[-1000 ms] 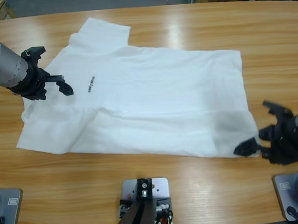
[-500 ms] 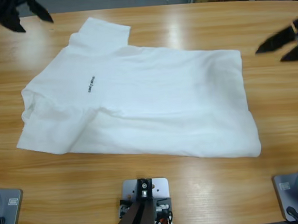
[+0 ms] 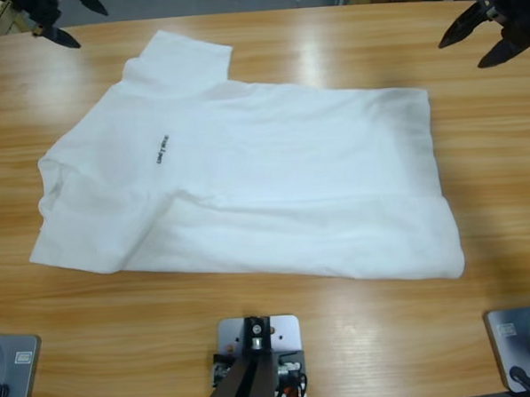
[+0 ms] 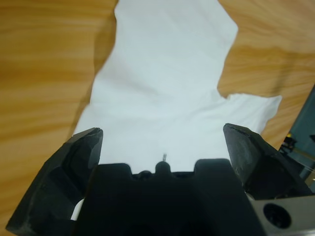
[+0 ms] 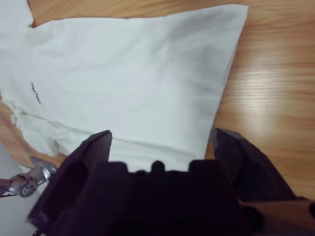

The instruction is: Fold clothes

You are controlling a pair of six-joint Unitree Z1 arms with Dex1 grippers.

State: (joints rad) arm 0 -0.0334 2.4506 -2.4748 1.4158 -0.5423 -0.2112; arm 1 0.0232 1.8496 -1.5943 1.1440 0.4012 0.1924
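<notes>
Both grippers, the left gripper [image 3: 60, 18] and right gripper [image 3: 477, 34], hang with jaws spread and empty beyond the far corners of the T-shirt [image 3: 246, 182], which lies flat mid-table, so a fold looks pending: the next move likely calls for regrasping an edge.

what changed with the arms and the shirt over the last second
Both grippers left the white T-shirt and pulled back to the table's far corners: one from the collar end to the upper left, the other from the hem corner to the upper right, jaws open. They hold nothing. The T-shirt lies flat as before, part folded, logo up.
</notes>
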